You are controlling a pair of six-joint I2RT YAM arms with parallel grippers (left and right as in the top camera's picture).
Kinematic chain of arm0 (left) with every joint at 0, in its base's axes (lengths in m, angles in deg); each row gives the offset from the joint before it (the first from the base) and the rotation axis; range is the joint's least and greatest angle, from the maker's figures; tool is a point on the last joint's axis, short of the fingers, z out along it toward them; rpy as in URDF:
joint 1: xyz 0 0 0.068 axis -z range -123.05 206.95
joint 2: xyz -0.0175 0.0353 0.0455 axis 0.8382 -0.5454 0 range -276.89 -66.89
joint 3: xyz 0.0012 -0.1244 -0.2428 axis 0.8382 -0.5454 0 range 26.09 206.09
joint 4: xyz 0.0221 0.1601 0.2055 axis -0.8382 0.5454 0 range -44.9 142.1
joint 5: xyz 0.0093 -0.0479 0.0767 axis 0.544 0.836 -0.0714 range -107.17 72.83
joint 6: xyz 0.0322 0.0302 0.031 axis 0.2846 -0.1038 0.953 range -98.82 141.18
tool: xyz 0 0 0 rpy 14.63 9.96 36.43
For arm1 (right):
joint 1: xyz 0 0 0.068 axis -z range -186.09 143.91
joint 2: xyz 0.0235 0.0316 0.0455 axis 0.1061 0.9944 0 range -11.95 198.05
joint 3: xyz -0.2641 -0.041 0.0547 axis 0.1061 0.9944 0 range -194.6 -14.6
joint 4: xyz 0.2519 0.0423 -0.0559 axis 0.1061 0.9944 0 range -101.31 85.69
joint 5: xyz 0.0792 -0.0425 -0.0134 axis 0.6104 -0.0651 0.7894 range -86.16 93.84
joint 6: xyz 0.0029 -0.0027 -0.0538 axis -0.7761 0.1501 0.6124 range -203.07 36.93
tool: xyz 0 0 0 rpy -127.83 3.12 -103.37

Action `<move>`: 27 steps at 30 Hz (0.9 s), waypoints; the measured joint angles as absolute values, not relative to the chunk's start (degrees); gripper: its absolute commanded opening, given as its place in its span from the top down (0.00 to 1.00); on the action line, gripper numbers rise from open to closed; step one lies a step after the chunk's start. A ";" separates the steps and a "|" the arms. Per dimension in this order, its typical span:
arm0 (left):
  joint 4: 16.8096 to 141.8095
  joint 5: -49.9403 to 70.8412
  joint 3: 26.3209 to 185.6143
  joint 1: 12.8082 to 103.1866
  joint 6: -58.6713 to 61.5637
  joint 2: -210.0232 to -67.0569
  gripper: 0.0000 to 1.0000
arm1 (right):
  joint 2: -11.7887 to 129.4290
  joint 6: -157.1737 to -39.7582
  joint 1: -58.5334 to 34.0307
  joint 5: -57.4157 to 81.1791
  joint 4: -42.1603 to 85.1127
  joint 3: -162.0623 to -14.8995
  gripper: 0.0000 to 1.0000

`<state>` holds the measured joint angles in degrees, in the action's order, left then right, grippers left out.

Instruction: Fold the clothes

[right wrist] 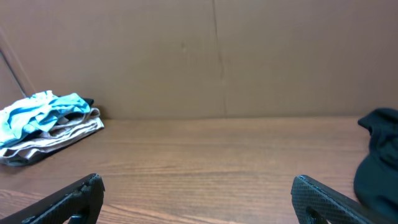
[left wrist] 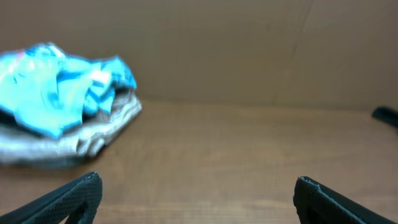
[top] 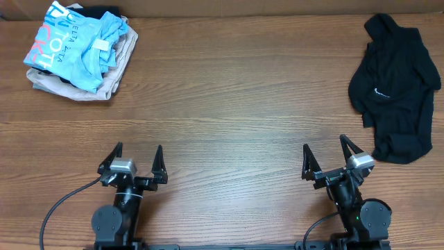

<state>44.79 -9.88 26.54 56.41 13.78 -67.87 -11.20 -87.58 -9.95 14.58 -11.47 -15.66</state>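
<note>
The black shirt lies crumpled at the far right of the table, a small white logo showing on it. Its edge shows in the right wrist view and as a dark sliver in the left wrist view. My left gripper is open and empty near the front edge, left of centre; its fingers frame bare wood. My right gripper is open and empty near the front edge, just in front and left of the black shirt; bare wood lies between its fingers.
A pile of clothes stands at the back left: a light blue shirt with lettering on top of a beige garment. It also shows in the left wrist view and the right wrist view. A brown wall runs behind the wooden table.
</note>
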 measured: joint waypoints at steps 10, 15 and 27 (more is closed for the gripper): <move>36.70 -9.88 27.81 56.41 13.19 -67.80 0.00 | -11.33 -87.58 -9.95 11.94 -31.93 -15.90 0.00; 36.61 -10.93 33.99 56.41 12.93 -67.80 0.00 | -11.31 -87.52 -9.92 7.65 -32.81 -20.01 0.00; 37.03 -13.07 53.25 56.41 14.75 -79.08 0.00 | -7.96 -80.52 -9.95 2.17 -30.95 -38.68 0.00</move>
